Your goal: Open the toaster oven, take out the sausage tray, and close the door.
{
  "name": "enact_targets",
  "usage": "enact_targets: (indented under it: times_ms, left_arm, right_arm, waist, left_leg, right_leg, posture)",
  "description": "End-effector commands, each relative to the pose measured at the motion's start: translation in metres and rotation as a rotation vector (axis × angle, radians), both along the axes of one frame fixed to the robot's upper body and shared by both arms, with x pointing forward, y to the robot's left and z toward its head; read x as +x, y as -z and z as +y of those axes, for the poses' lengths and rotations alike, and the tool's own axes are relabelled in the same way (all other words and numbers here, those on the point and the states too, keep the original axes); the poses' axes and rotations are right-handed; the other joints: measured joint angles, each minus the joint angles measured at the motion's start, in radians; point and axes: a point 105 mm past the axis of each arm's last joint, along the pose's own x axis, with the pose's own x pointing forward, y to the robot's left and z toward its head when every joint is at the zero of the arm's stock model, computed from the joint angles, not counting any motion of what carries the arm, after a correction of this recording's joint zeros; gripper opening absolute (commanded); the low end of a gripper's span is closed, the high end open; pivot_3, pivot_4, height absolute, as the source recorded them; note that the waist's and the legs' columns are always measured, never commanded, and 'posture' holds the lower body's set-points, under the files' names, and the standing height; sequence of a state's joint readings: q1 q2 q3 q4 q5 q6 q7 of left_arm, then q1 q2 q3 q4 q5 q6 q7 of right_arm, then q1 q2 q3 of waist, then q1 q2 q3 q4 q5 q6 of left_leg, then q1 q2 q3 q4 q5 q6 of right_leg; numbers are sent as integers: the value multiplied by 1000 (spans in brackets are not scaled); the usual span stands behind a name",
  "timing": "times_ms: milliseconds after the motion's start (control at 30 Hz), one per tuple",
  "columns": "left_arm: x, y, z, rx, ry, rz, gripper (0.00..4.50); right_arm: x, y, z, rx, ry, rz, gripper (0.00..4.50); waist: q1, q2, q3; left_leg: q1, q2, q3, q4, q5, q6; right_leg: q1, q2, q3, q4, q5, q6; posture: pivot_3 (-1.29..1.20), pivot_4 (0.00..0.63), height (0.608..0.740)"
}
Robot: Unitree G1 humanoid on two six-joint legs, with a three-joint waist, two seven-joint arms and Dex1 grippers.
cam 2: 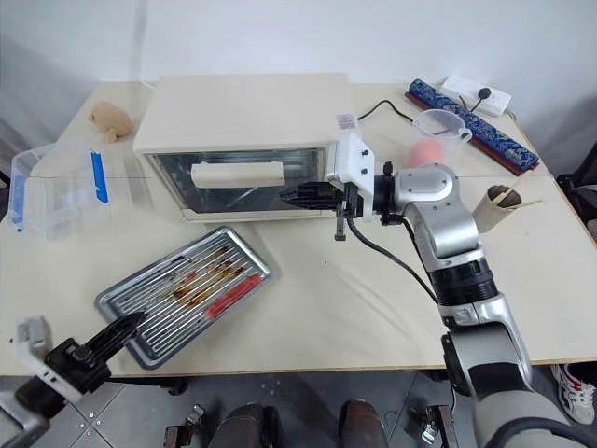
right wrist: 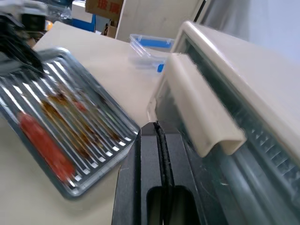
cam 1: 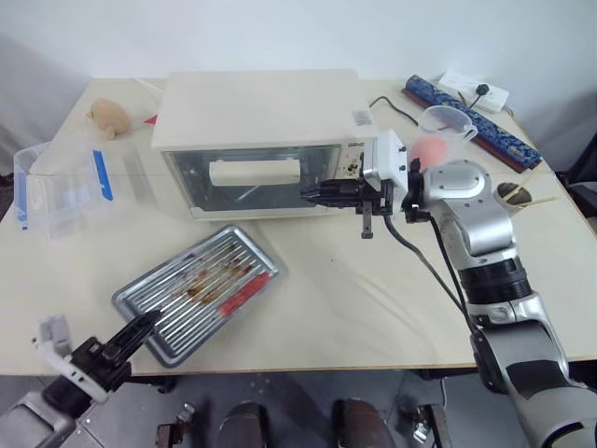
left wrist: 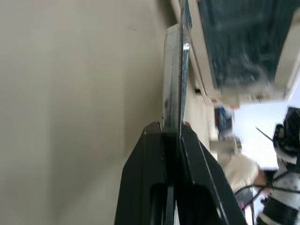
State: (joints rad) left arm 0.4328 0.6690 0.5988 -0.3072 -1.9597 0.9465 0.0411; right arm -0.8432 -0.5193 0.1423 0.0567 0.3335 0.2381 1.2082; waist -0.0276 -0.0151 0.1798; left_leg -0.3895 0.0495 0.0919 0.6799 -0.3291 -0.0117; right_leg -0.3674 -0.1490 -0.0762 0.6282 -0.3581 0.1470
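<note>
Jaws of the left gripper (cam 1: 140,329) are clamped on the middle of the short left rim of the sausage tray (cam 1: 201,289), which is held over the worktop (cam 1: 354,308) just in front of the toaster oven (cam 1: 261,140). That tray looks thin, stiff and light, ribbed silvery metal smeared with brown grease; its raised rim is likely the surest hold, though possibly slick. One red sausage (cam 1: 244,289) could roll if tipped. Beyond it, the right gripper (cam 1: 315,193) has its jaws shut and empty against the door (cam 1: 252,182), smooth glass behind a cream bar handle (cam 1: 254,172), apparently closed.
</note>
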Motion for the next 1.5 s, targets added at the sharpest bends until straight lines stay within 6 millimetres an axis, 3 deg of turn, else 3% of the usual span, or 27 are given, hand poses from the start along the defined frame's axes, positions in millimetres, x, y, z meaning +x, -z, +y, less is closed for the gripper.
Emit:
enact_targets:
  times_ms: [33,200,433,600,933,967,1133,1400,1500]
  left_arm:
    - [7,-3,-9,-20,95,-6,0]
    - [36,-10,-30,-25,281,-5,0]
    - [65,-14,-40,-42,398,31,0]
    - [80,-5,-52,-9,505,84,0]
    - [101,19,-68,92,604,179,0]
    - [103,22,-68,104,598,189,653]
    - [112,22,-61,140,566,169,2096]
    - [113,-11,-20,284,526,83,4343]
    - [112,-37,-3,382,512,-69,4486]
  right_arm:
    - [-13,-6,-11,3,21,4,366]
    - [-38,16,-37,-62,6,81,1960]
    - [-41,38,-74,-81,72,181,4382]
    - [-39,52,-93,-127,133,205,4450]
    - [-42,55,-96,-117,167,195,4450]
    - [-42,55,-96,-117,169,194,4500]
    - [-39,54,-99,-120,191,181,4500]
    - [-35,52,-103,-140,200,173,4500]
    - [-30,52,-104,-146,211,160,4500]
  waist:
    - [0,0,0]
    - [7,1,0]
    - [0,0,1]
    - [2,1,1]
    - [30,1,0]
    - [35,1,0]
    - [48,1,0]
    - [24,1,0]
    - [10,1,1]
  left_leg:
    - [0,0,1,0,0,0]
    - [0,0,2,-3,0,-1]
    - [-1,0,5,-3,1,-1]
    - [-1,0,8,-3,1,-2]
    - [0,0,14,1,1,-2]
    - [0,0,14,1,2,-2]
    - [1,0,14,3,3,-2]
    - [2,0,15,1,5,-3]
    - [1,1,16,0,5,-4]
  right_leg:
    - [0,0,0,-1,0,0]
    - [-4,0,0,1,0,1]
    - [-5,1,0,0,1,3]
    - [-6,1,-1,1,2,4]
    - [-5,1,-1,1,3,6]
    - [-4,1,-1,1,3,6]
    - [-3,1,0,1,3,6]
    - [-6,1,0,6,3,5]
    - [-8,1,0,10,2,5]
  posture:
    - [0,150,740]
    - [0,150,740]
    - [0,150,740]
    - [0,150,740]
    - [0,150,740]
    - [0,150,740]
    - [0,150,740]
    - [0,150,740]
    - [0,150,740]
